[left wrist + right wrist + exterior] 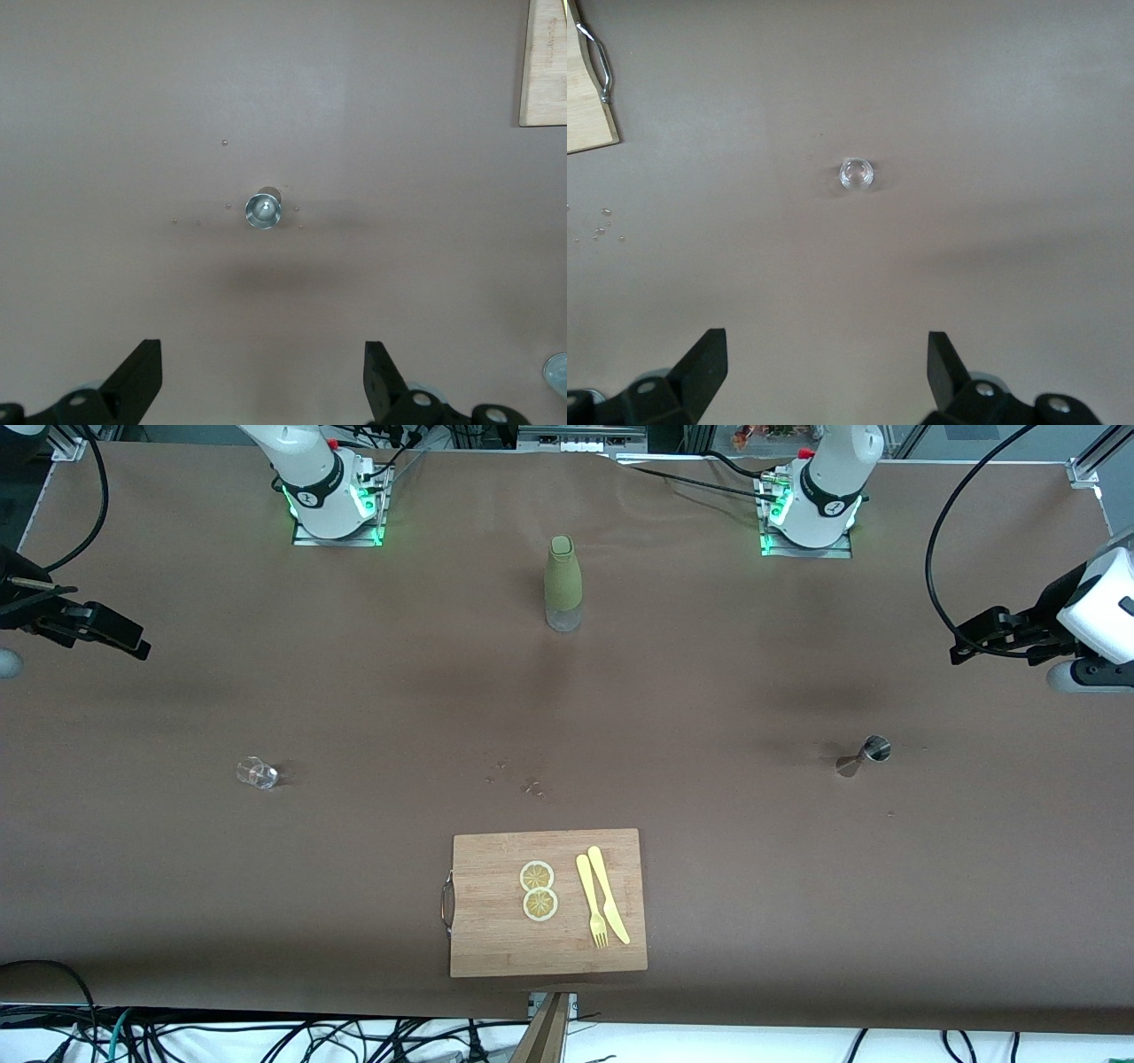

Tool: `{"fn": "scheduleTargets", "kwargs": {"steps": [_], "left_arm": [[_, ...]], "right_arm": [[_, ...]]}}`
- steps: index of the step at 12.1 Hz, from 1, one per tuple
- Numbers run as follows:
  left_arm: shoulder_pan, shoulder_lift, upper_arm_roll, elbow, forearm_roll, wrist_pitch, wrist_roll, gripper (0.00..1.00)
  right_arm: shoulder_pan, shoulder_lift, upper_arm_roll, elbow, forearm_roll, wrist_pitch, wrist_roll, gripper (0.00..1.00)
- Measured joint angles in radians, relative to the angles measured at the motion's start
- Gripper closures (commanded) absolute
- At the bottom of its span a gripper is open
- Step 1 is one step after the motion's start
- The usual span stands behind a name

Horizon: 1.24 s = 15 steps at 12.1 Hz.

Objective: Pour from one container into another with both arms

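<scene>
A small steel jigger [865, 754] stands on the brown table toward the left arm's end; the left wrist view looks straight down into the jigger [263, 210]. My left gripper [967, 650] [263, 350] hangs high above the table beside it, open and empty. A small clear glass [257, 772] [857, 173] stands toward the right arm's end. My right gripper [131, 643] [826, 341] hovers high over that end, open and empty. A green-sleeved bottle [563, 583] stands midway between the two arm bases.
A wooden cutting board [496, 948] [542, 62] [586, 102] lies near the table's front edge with two lemon slices [538, 890], a yellow fork [591, 901] and a knife [609, 893]. A few droplets [532, 786] dot the table just farther from the camera than the board.
</scene>
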Motion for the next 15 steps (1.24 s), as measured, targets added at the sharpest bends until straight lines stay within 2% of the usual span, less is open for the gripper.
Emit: {"fn": "scheduleTargets", "kwargs": {"steps": [5,9,15], "left_arm": [[0.010,0.002,-0.001,0.059,0.000,-0.052,0.000,0.00],[0.069,0.002,-0.073,0.076,0.000,-0.075,-0.001,0.00],[0.065,0.002,-0.057,0.081,0.000,-0.082,0.000,0.00]], "right_arm": [[0.000,0.000,0.000,0.000,0.000,0.001,0.000,0.00],[0.000,0.000,0.000,0.000,0.000,0.003,0.000,0.00],[0.000,0.000,0.000,0.000,0.000,0.003,0.000,0.00]]}}
